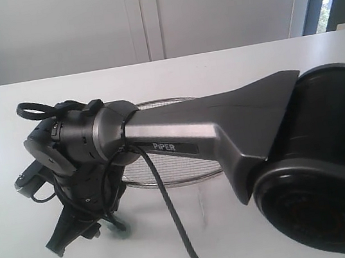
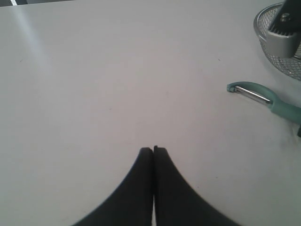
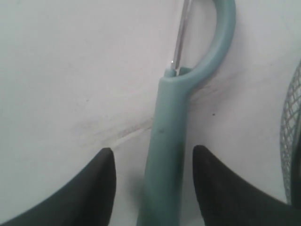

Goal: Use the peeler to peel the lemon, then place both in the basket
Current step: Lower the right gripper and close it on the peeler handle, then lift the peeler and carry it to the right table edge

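Straddling the peeler (image 3: 168, 113) on the bench (image 2: 117, 70), the right fingers (image 3: 91, 188) stand wide apart, clear of its handle. The left fingers (image 2: 141, 188) are pressed together, holding nothing.

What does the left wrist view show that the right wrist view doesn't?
Left wrist only: the left hand, shut, over bare table, plus a grey piece of the other arm by the basket. Right wrist only: the right hand, open, straddling the peeler handle. Both: peeler, basket edge, white table.
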